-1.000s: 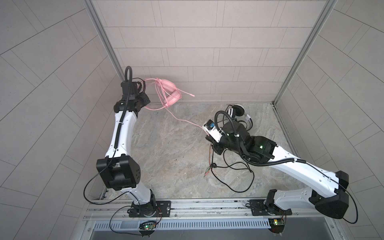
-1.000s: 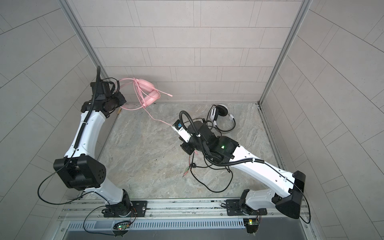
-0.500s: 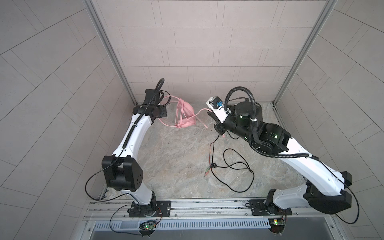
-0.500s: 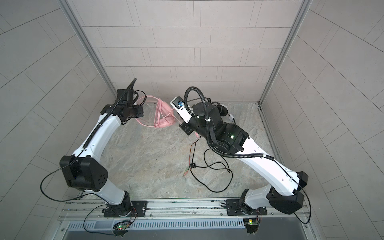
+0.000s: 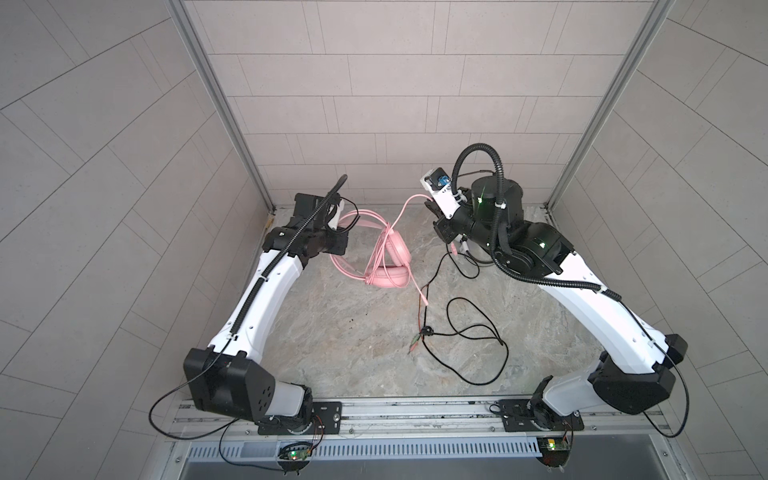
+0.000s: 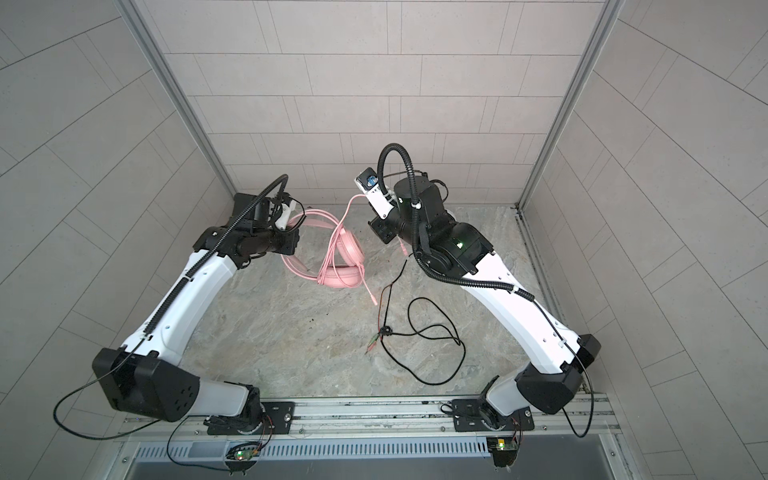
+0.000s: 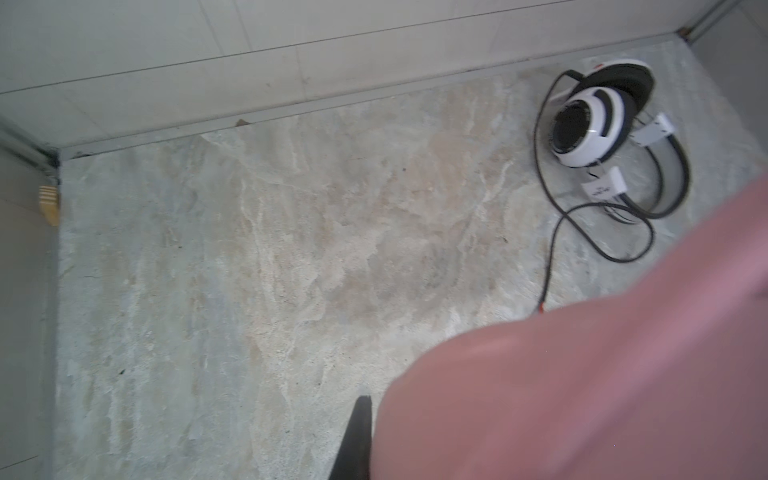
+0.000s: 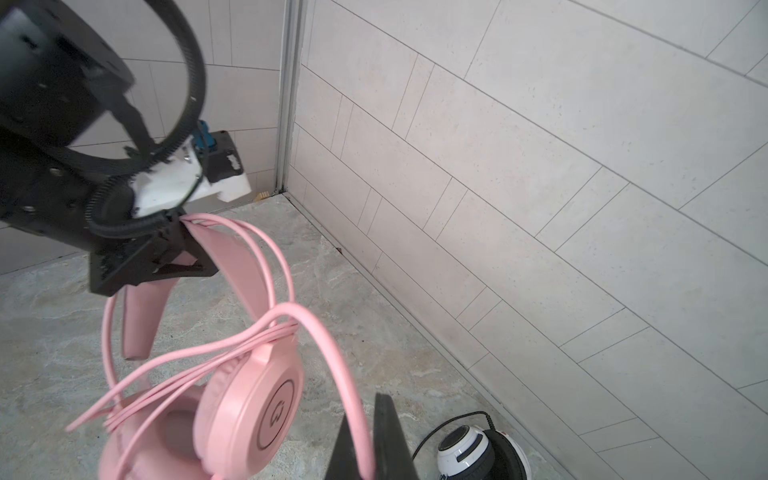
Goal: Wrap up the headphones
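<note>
The pink headphones [image 5: 392, 266] [image 6: 345, 266] hang just above the marble floor at the back left. My left gripper [image 5: 338, 226] [image 8: 183, 241] is shut on their headband [image 7: 582, 374], which fills much of the left wrist view beside one dark finger [image 7: 356, 440]. Several turns of the thin pink cable [image 8: 232, 353] cross the earcups. My right gripper [image 5: 429, 203] [image 8: 365, 453] is shut on that cable, up near the back wall. The white-and-black headphones [image 7: 594, 120] [image 8: 465, 453] lie at the back right, mostly under my right arm in both top views.
A long black cable [image 5: 478, 332] [image 6: 436, 328] lies looped over the floor's right half, its plugs near the middle. Tiled walls close in the left, back and right. A small wooden block [image 7: 49, 203] sits in the back left corner. A metal rail [image 5: 395, 411] runs along the front.
My left gripper has brought the pink headphones down from the back left wall toward the floor. My right gripper has swung from mid-floor up to the back, laying pink cable across the earcups.
</note>
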You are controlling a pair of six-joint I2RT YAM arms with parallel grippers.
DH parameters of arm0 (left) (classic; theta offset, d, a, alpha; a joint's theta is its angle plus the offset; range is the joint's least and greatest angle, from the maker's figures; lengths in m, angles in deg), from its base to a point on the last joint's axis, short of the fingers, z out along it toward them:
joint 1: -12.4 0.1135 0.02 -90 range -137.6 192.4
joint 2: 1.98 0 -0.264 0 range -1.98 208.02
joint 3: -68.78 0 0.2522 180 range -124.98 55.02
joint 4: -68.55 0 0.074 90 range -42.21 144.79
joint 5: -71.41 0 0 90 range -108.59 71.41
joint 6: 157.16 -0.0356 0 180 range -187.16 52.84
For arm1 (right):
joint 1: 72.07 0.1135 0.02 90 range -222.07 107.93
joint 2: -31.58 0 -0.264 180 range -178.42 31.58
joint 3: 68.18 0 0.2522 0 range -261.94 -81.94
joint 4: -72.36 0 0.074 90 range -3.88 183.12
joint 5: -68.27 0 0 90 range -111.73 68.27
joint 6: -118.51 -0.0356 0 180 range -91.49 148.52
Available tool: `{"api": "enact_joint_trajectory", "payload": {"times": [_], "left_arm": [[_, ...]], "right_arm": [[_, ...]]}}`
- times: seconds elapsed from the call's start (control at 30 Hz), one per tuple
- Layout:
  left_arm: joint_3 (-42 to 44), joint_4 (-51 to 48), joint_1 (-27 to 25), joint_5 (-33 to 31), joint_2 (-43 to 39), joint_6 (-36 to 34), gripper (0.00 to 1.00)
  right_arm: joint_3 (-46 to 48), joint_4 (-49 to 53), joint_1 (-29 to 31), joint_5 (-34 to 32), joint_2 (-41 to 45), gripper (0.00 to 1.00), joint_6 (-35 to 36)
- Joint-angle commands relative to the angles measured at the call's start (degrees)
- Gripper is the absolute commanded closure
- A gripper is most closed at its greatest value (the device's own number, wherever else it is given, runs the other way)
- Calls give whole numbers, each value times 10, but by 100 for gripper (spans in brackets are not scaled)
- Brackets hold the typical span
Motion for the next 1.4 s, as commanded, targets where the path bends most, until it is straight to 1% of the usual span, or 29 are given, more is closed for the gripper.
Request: {"api": "enact_joint_trajectory", "payload": {"times": [0.0, 0.17, 0.23, 0.43, 0.6, 0.67, 0.73, 0.87, 1.0, 1.03, 1.17, 1.23, 1.37], "left_arm": [[7, 2, -3, 124, -32, -6, 100], [5, -13, -3, 214, -44, -4, 100], [2, -13, -3, 239, -48, -1, 100], [-5, 4, -2, 275, -61, 16, 100], [-19, 12, 0, 257, -71, 29, 100], [-19, 31, 3, 265, -77, 46, 100], [-15, 68, 6, 290, -83, 76, 100], [-11, 154, 10, 334, -89, 146, 100], [-1, 235, 11, 339, -90, 207, 100], [-3, 237, 10, 324, -89, 212, 100], [6, 252, 8, 278, -96, 223, 100], [15, 282, 9, 283, -97, 241, 100], [10, 289, 8, 285, -90, 251, 100]], "right_arm": [[-9, -14, -37, 57, -13, 100, -25], [-4, -25, -65, 82, -44, 100, -42], [1, -26, -73, 86, -54, 100, -46], [40, -34, -100, 120, -75, 100, -67], [109, -66, -100, 134, -54, 100, -85], [136, -78, -100, 142, -49, 100, -95], [159, -91, -100, 160, -49, 100, -109], [213, -151, -100, 227, -47, 100, -165], [250, -229, -100, 315, -54, 100, -236], [248, -233, -100, 333, -60, 100, -245], [257, -259, -100, 359, -67, 99, -272], [271, -285, -100, 371, -68, 95, -290], [279, -319, -101, 393, -82, 91, -317]]}}
